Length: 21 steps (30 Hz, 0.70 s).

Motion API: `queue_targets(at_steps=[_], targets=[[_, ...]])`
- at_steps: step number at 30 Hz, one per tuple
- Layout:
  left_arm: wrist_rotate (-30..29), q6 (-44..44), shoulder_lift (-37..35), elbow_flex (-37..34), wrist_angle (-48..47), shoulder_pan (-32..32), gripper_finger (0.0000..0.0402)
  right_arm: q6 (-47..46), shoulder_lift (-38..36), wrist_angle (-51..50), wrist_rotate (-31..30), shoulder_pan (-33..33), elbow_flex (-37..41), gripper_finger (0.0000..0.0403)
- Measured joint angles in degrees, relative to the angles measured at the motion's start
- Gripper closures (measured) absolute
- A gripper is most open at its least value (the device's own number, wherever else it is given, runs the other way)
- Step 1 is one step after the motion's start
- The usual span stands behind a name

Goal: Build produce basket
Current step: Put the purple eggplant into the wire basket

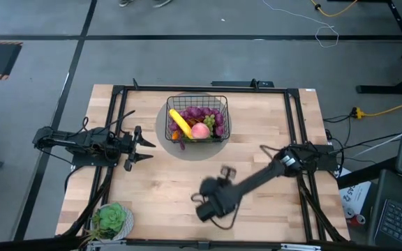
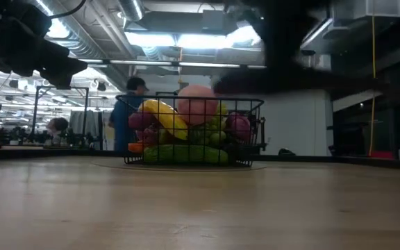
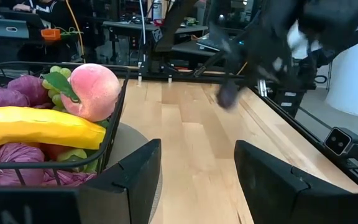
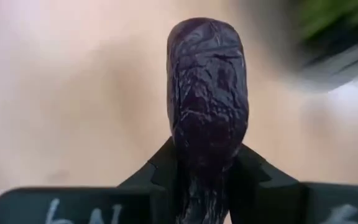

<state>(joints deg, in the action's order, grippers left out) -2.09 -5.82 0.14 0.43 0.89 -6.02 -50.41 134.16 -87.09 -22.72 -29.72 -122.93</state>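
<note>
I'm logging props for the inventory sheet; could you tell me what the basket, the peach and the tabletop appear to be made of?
The basket looks like thin black coated metal wire, an open grid with a slight sheen. The peach seems to be foam or soft plastic: matte, faintly fuzzy pink skin with a flat green leaf. The tabletop appears to be pale butcher-block wood, with visible strips and a smooth finish.

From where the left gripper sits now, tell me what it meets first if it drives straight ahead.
Probably bare wooden table: the open left gripper points past the black wire-grid basket, whose corner lies just beside its line. Farther along is the right arm, blurred, carrying a dark purple eggplant; depth is unclear.
</note>
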Motion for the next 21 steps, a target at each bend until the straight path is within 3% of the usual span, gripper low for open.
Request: queue_targets(at_steps=[4, 11, 14, 21], targets=[[-0.1, 0.0, 0.0, 0.0, 0.0, 0.0, 0.0202, 17.7, -2.1, -2.2, -10.8, 4.1, -7.5, 0.0326], [-0.2, 0.0, 0.0, 0.0, 0.0, 0.0, 0.0202, 35.3, -12.0, -1.1, -16.5, 19.9, -9.4, 0.0326], [-0.2, 0.0, 0.0, 0.0, 0.0, 0.0, 0.0202, 42.8, -14.9, 0.6, -12.7, 26.6, -9.4, 0.0326], [-0.2, 0.0, 0.0, 0.0, 0.0, 0.0, 0.0202, 57.4, -15.3, 14.8, 5.6, 39.8, -6.0, 0.0326]])
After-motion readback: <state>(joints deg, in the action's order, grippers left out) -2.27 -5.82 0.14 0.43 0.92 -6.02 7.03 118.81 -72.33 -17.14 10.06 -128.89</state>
